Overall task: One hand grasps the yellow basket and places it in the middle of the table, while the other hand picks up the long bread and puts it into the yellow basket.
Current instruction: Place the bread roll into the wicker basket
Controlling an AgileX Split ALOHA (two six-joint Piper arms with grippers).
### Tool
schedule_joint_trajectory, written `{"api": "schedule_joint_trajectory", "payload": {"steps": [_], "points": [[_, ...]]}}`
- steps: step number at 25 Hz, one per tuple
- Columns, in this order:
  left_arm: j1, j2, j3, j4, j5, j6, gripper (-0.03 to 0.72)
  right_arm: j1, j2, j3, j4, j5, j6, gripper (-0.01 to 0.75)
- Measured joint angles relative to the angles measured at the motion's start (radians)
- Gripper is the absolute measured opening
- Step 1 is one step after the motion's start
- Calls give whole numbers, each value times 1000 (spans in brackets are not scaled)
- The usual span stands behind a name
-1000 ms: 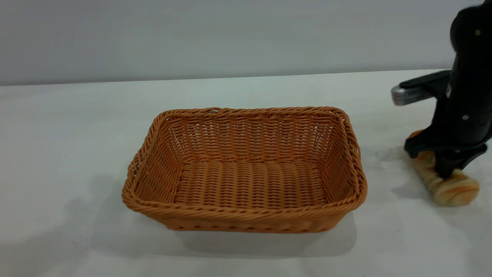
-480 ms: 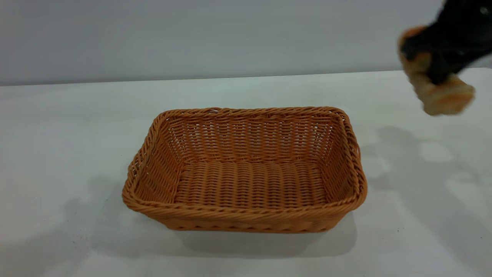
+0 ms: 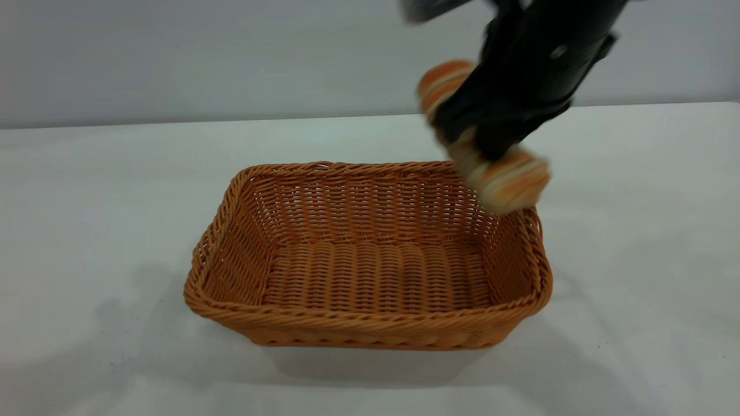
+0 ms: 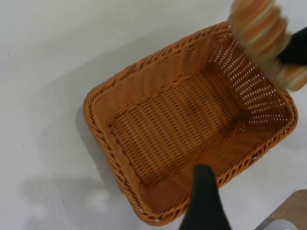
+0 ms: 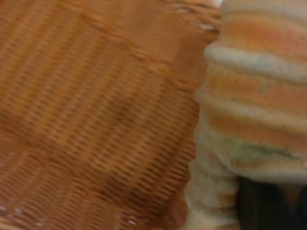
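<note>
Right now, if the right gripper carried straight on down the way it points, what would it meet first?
Probably the yellow basket. The right gripper, shut on the long bread, hangs over the basket's right end, so the bread's low end would likely meet the woven wall or floor there; depth is uncertain.

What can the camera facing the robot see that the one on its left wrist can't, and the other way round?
Only the exterior view shows the pale wall behind the table and the bulky black right arm whose gripper holds the ridged golden-and-cream long bread above the basket's right end.

Only the left wrist view looks steeply down into the basket, with one dark finger of the left gripper in the foreground and a light wooden corner at the frame's edge.

Both show the orange-tan woven wicker basket, empty inside, on the plain white table, and the bread.
</note>
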Motion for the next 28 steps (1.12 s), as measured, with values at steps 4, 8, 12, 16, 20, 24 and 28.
{"api": "schedule_joint_trajectory", "payload": {"steps": [4,8,12,16,20,24,28], "points": [[0,0,0,0,4,-2,586,28,79,0,0,-38,-4,57],[0,-12,1,0,8,-2,586,29,133,0,-2,-73,-48,148],[0,-63,1,14,13,-4,586,29,137,1,-5,-104,-68,349],[0,-132,7,22,27,-9,586,29,137,1,-5,-111,-69,480],[0,-214,56,54,31,-28,586,29,137,1,-6,-109,-72,495],[0,-323,140,114,31,-83,586,29,125,1,-9,-102,-72,483],[0,-471,242,177,31,-140,586,29,63,1,-32,-83,-72,454]]}}
